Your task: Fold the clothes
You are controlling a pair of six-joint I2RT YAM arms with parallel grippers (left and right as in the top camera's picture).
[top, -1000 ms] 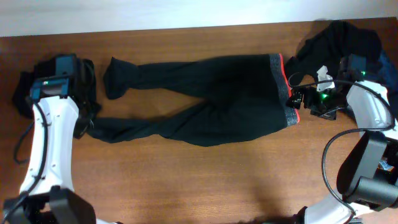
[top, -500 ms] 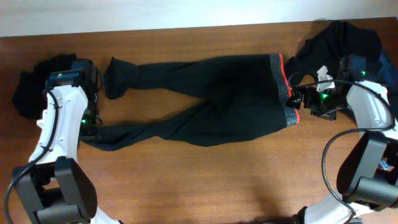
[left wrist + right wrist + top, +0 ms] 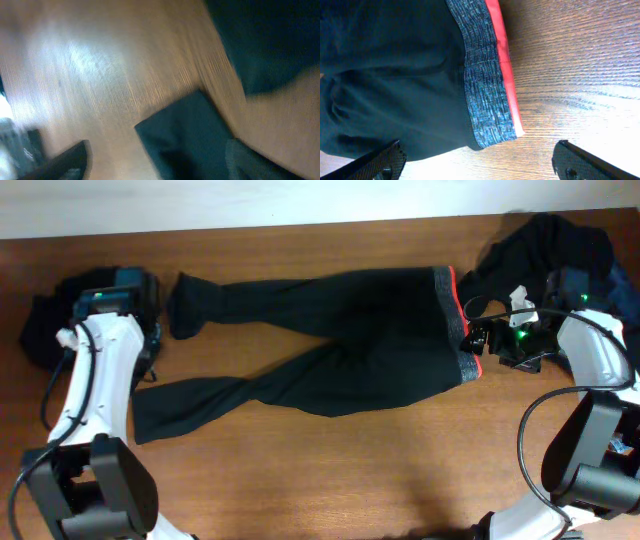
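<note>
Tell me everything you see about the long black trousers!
The trousers are long, black and soft-looking, spread flat on the wooden table. Both legs point left, splayed apart and a bit wrinkled. At the right end sits a speckled grey waistband with a bright red-orange edge. Nothing is gripping them.

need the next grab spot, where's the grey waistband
Overhead, the grey waistband lies at the right end of the trousers, beside the right tool.
</note>
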